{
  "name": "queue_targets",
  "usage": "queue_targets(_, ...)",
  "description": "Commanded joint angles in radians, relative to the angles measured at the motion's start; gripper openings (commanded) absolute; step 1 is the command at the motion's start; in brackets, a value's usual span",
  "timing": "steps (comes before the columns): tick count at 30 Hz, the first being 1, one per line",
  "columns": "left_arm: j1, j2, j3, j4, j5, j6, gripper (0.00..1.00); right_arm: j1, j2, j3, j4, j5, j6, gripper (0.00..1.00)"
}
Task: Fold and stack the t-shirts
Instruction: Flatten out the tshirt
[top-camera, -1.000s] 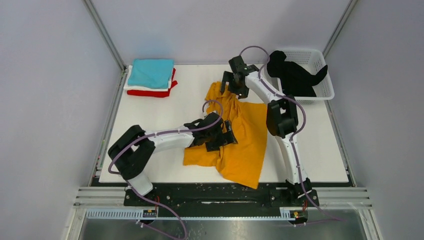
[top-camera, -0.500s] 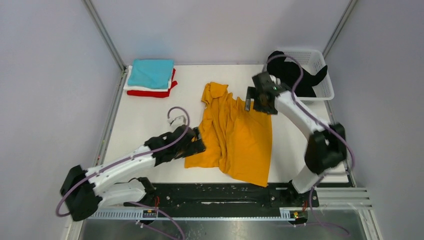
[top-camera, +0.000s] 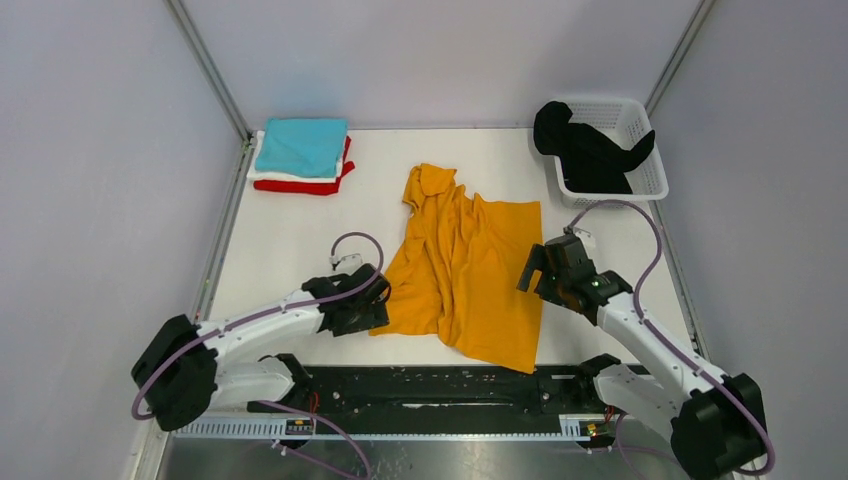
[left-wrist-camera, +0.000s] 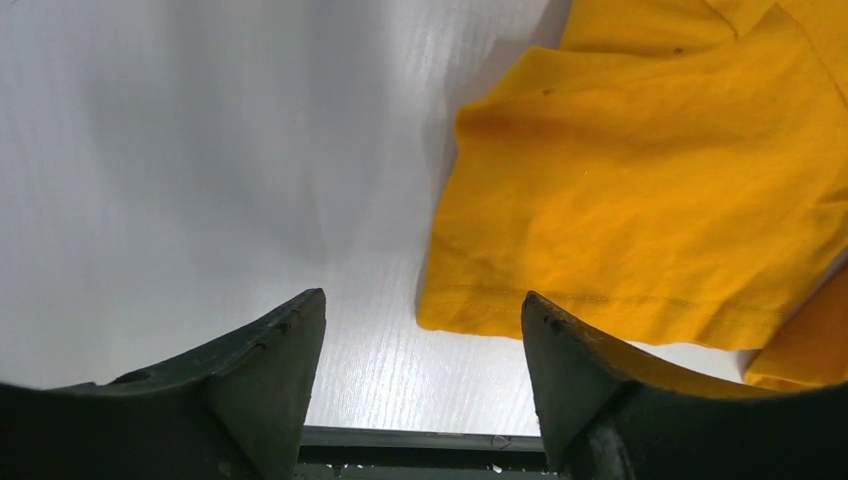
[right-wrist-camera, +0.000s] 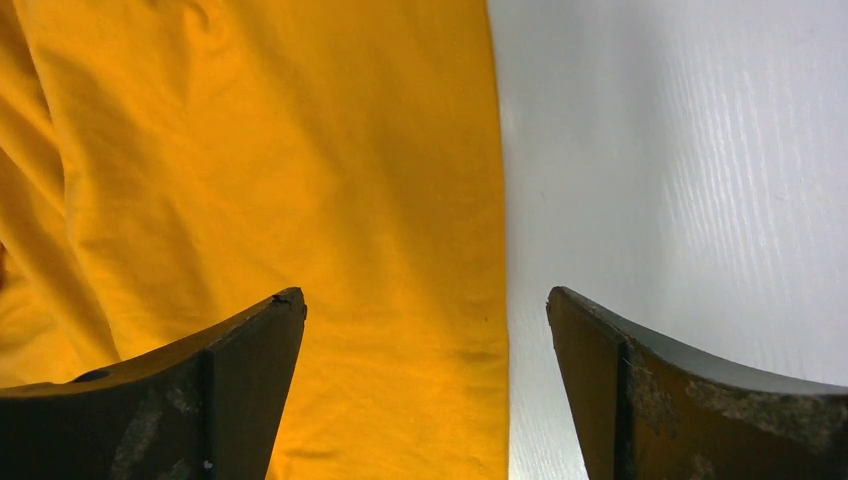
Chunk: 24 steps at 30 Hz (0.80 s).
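Note:
The mustard-orange t-shirt (top-camera: 465, 265) lies crumpled lengthwise in the middle of the table. My left gripper (top-camera: 375, 312) is open and empty by its near left corner, which shows in the left wrist view (left-wrist-camera: 640, 200). My right gripper (top-camera: 538, 275) is open and empty over the shirt's right edge, which shows in the right wrist view (right-wrist-camera: 300, 180). A folded stack sits at the back left: the teal shirt (top-camera: 302, 146) on top, the white shirt (top-camera: 256, 170) and the red shirt (top-camera: 300, 186) under it. The black shirt (top-camera: 585, 150) hangs out of the basket.
The white lattice basket (top-camera: 645, 160) stands at the back right corner. The table's near edge with a black rail (top-camera: 440, 385) runs on the near side of both grippers. Grey walls close in the left, right and back sides.
Both arms have drawn back toward the near edge. The right gripper left the shirt's collar at the back and the left gripper slid off the shirt's left side. The shirt lies spread a little flatter.

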Motion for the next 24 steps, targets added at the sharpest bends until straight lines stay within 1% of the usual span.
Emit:
queue_targets(1,0.001,0.096,0.081,0.013,0.038,0.036,0.67,0.002,-0.097,-0.021,-0.019,0.044,0.043,1.0)
queue_targets(3,-0.009,0.124,0.093,-0.015,0.03,0.032,0.64,0.002,-0.121,-0.021,-0.053,0.071,0.04,0.99)
queue_targets(6,-0.017,0.141,0.077,-0.021,0.022,0.019,0.62,0.002,-0.153,-0.034,-0.072,0.086,0.031,1.0)
queue_targets(12,-0.022,0.214,0.062,0.069,0.088,0.016,0.6,0.004,-0.168,-0.052,-0.119,0.091,0.017,1.0)
queue_targets(14,-0.028,0.259,0.073,0.091,0.099,0.02,0.56,0.003,-0.177,-0.058,-0.142,0.097,0.016,0.99)
queue_targets(16,-0.03,0.294,0.087,0.094,0.101,0.025,0.48,0.002,-0.192,-0.063,-0.168,0.102,0.017,1.0)
queue_targets(18,-0.03,0.319,0.097,0.093,0.107,0.029,0.38,0.002,-0.215,-0.063,-0.202,0.1,0.02,0.99)
queue_targets(19,-0.035,0.326,0.098,0.094,0.112,0.032,0.3,0.002,-0.227,-0.056,-0.24,0.103,0.027,1.0)
queue_targets(20,-0.042,0.328,0.099,0.094,0.111,0.035,0.2,0.003,-0.236,-0.049,-0.27,0.103,0.033,0.99)
queue_targets(21,-0.048,0.325,0.098,0.094,0.105,0.036,0.07,0.003,-0.244,-0.043,-0.297,0.1,0.036,0.99)
queue_targets(22,-0.055,0.318,0.096,0.092,0.102,0.038,0.0,0.004,-0.25,-0.039,-0.326,0.096,0.037,1.0)
queue_targets(24,-0.066,0.288,0.084,0.092,0.095,0.039,0.0,0.005,-0.26,-0.033,-0.38,0.066,0.044,0.99)
